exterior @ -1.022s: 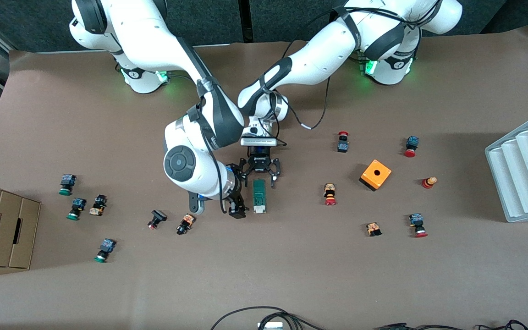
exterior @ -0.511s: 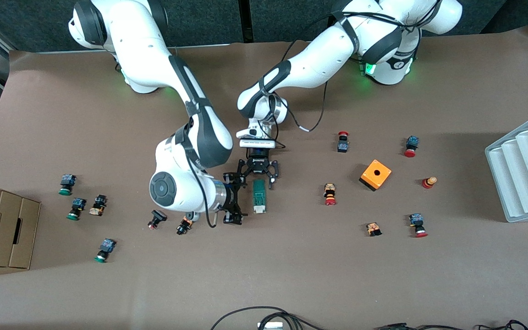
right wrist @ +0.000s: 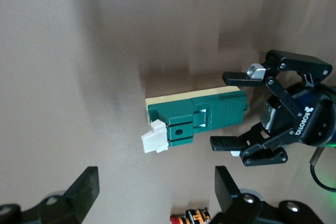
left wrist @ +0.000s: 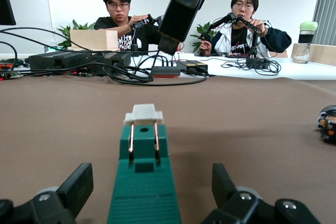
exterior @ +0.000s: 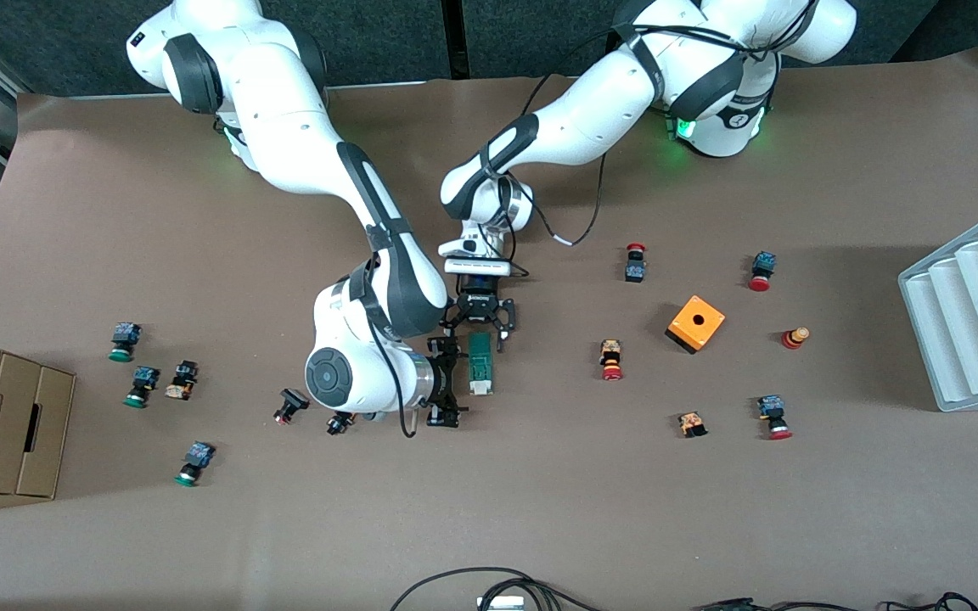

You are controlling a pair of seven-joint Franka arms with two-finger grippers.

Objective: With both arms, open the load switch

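I'd clamp the small, rigid, light switch (exterior: 480, 363) body with the wide-open, empty left gripper (exterior: 480, 324), while the equally open, empty right gripper (exterior: 446, 381) pulls its white handle (right wrist: 154, 140).

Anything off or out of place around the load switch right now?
Nothing stands out. The load switch lies flat and intact on the table, white handle end toward the front camera. The left claw straddles its green end, open; the right claw sits beside it, open, touching nothing.
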